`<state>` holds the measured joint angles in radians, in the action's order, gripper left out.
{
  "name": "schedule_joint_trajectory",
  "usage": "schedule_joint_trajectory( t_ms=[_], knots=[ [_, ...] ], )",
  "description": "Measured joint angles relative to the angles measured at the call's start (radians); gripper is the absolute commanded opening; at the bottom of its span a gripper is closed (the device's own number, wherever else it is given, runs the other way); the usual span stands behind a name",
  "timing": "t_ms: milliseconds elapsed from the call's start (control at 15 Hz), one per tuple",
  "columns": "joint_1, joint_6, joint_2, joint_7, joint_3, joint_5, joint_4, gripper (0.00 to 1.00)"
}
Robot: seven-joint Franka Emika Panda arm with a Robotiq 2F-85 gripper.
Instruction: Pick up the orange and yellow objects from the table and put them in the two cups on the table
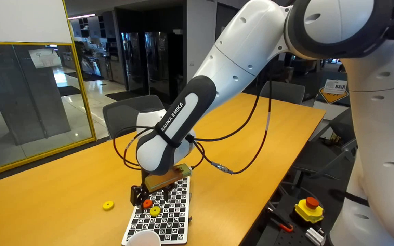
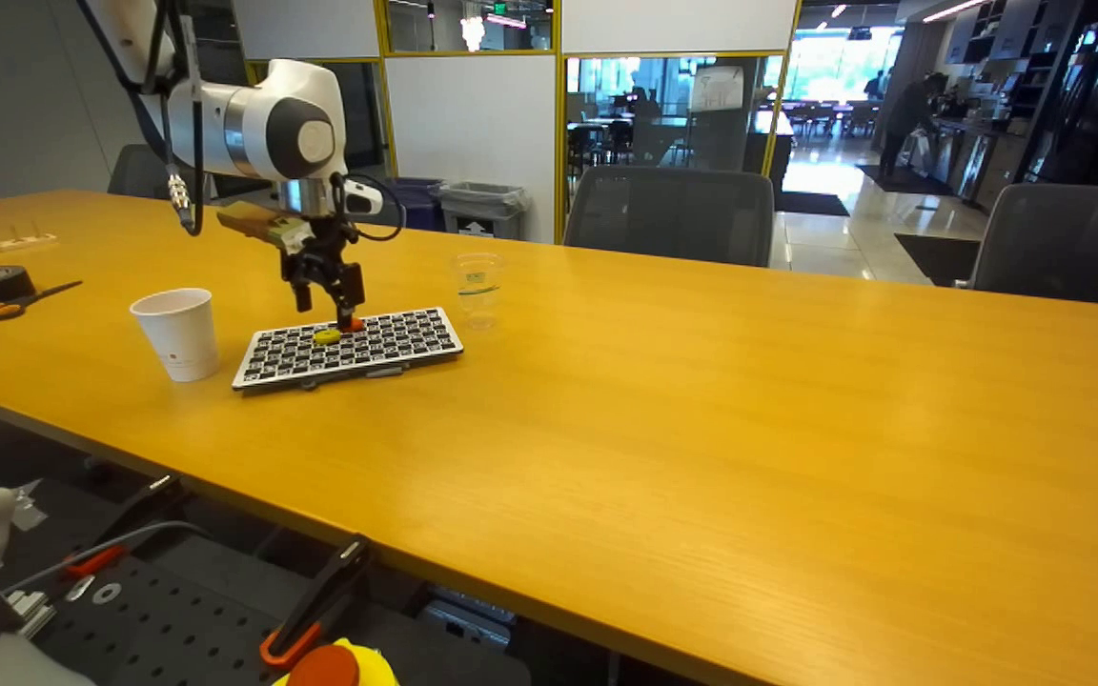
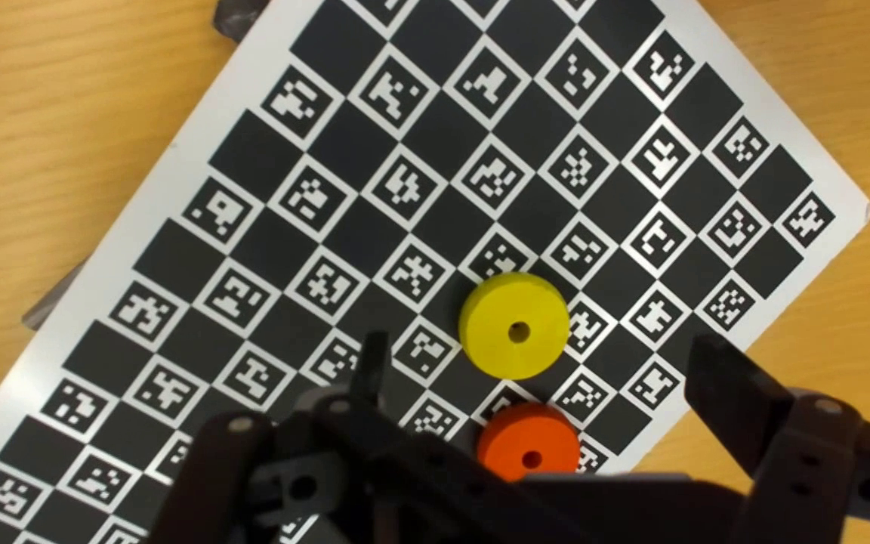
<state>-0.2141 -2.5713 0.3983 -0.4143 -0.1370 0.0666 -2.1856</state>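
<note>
Hovers above checkered mat with parted, empty claw; may knock yellow disc, at twelve o'clock from orange disc in wrist view, by descending off-centre.

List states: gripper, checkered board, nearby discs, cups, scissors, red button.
Checkered board: face up on the table
Gripper: open, holding nothing
Orange disc on board: lying flat
Yellow disc on board: lying flat
Other yellow disc: lying flat, off board
White cup: upright; bottom inside not visible
Clear cup: upright; no disc seen inside
Scissors: open or shut, too small to tell
Red button: pressed or not, can't tell
</note>
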Motion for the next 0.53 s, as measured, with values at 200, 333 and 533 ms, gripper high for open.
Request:
schedule_joint_trajectory(
  t_ms=[200,333,533],
  knots=[
    [0.000,-0.009,0.017,0.000,0.000,0.009,0.006,1.00],
    [0.000,-0.009,0.023,0.000,0.000,0.012,0.006,1.00],
    [0.000,-0.008,0.024,-0.001,0.000,0.012,0.006,1.00]
  ],
)
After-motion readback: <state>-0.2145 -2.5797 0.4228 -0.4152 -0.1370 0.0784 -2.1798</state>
